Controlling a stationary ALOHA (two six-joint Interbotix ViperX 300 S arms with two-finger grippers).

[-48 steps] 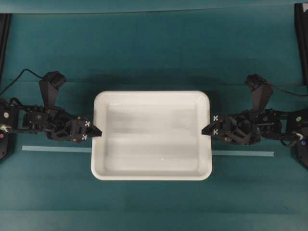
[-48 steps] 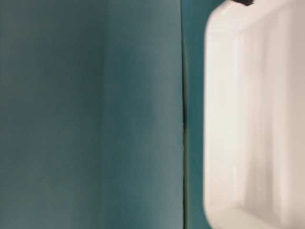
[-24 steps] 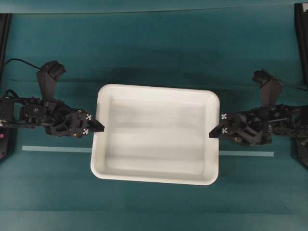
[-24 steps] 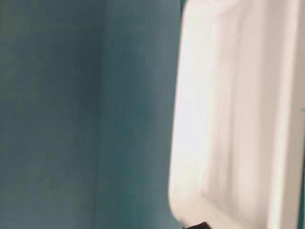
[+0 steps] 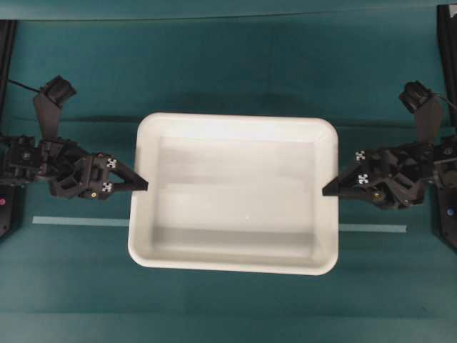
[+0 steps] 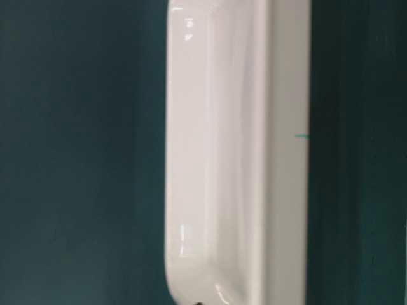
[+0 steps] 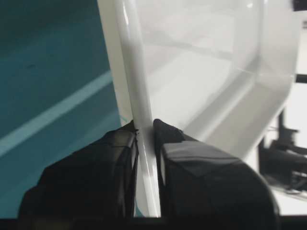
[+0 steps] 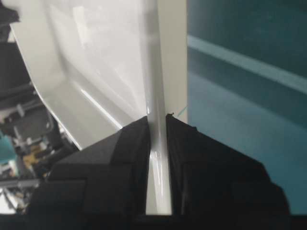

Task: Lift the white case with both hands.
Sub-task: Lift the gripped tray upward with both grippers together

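**White tray pinched at both short rims**

White glossy rectangular plastic case (image 5: 232,193) hangs above mid-worktop (image 5: 228,71) overhead, the left gripper (image 5: 140,185) and right gripper (image 5: 328,191) at its ends. Table-level: only its blurred side shows. Wrist views: each gripper pinches thin rim. It looks stiff, light and slippery; these rims suit gripping.

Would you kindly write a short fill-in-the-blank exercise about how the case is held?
The left gripper is shut on the white case's ____.
The right gripper clamps the ____ rim in the overhead view.
The case contains ____.
A pale ____ crosses the teal table.
Missing: rim; right; nothing; stripe
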